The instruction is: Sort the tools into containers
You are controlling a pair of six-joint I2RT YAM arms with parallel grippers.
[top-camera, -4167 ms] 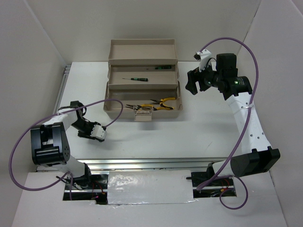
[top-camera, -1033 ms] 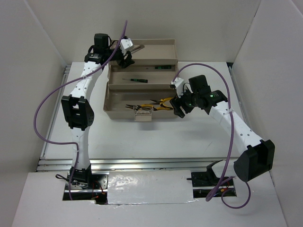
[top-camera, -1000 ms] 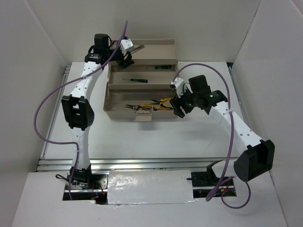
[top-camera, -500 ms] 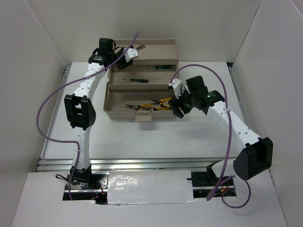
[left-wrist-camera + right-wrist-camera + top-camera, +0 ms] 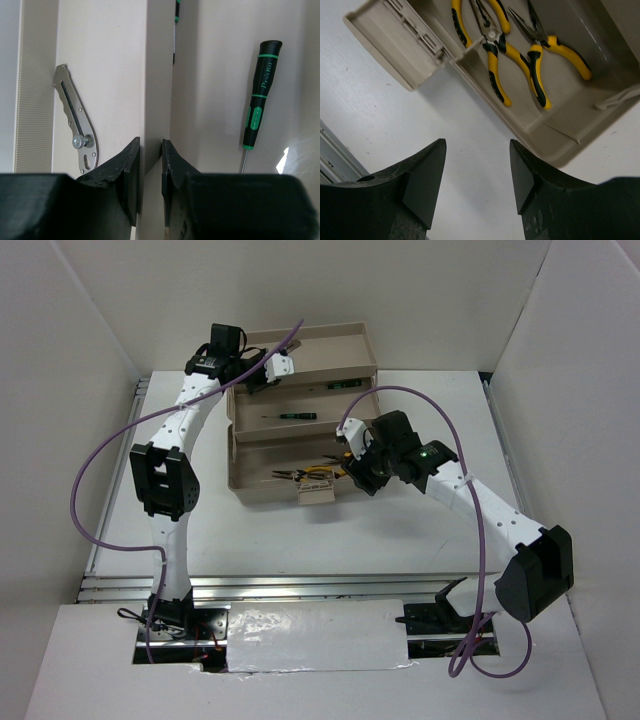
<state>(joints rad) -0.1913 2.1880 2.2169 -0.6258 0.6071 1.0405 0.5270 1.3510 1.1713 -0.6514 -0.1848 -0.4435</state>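
Observation:
The beige toolbox [image 5: 312, 340] stands open in stepped tiers at the table's middle back. My left gripper [image 5: 258, 375] is shut on the wall [image 5: 159, 75] between the top and middle tiers; in the left wrist view it [image 5: 150, 146] pinches that wall. A small grey metal tool [image 5: 76, 125] lies in the top tier. One green-marked screwdriver [image 5: 290, 415] [image 5: 259, 100] lies in the middle tier, another [image 5: 343, 383] in the same tier. Three yellow-handled pliers [image 5: 315, 472] [image 5: 505, 55] lie in the bottom tier. My right gripper [image 5: 356, 466] [image 5: 477, 145] is open and empty over the table beside the bottom tier's right front corner.
A flat beige latch piece [image 5: 317, 493] [image 5: 395, 45] sticks out from the bottom tier's front. White walls enclose the table on the left, back and right. A metal rail [image 5: 300, 585] runs along the near edge. Purple cables loop from both arms.
My left gripper has risen from the table's left side to the tier wall and shut on it. My right gripper has moved left along the bottom tier. The toolbox has shifted slightly.

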